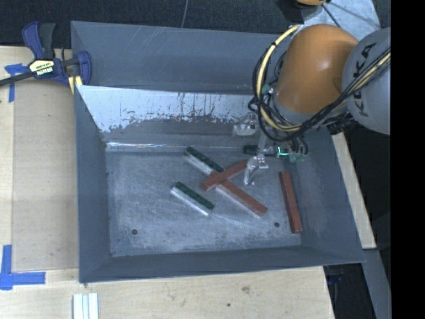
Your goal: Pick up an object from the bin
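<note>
Five slim bars lay on the floor of the bin (89,198): three brown and two dark green with a pale edge. The gripper (254,170) hung low in the right half of the bin, beneath the arm's orange cover (312,65). It stood right over the upper-right end of a brown bar (224,176) that lay tilted near the middle of the floor. Whether the gripper was open or closed could not be told, nor whether it had hold of anything. The tilted bar met a second brown bar (244,200), which ran down to the right, and the two touched. A third brown bar (290,201) lay apart by the right wall, nearly upright in the view. One green bar (202,159) lay just up-left of the crossed pair. The other green bar (192,199) lay down-left, near the tilted bar's lower end.
</note>
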`<state>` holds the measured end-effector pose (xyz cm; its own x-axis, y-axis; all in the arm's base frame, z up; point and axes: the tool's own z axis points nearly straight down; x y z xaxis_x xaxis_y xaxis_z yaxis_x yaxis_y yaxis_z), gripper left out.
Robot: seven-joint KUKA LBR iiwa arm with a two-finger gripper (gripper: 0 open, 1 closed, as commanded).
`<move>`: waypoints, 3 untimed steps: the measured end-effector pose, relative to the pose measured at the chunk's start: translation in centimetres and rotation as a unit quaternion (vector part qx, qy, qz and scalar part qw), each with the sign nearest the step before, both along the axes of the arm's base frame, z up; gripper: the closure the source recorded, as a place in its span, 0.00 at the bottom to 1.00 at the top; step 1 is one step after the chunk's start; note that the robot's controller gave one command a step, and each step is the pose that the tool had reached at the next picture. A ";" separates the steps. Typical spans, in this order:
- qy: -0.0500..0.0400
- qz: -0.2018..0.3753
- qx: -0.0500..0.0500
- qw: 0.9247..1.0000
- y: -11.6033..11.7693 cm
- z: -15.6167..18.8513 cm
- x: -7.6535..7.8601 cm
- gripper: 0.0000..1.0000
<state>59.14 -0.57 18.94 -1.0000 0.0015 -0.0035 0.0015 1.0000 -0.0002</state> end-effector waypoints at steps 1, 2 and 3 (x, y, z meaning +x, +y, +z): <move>-0.003 -0.093 0.001 0.996 -2.5 -11.2 2.7 1.00; -0.003 -0.093 0.001 0.996 -2.5 -11.2 2.7 1.00; 0.000 -0.102 0.000 0.995 -3.5 1.8 2.3 1.00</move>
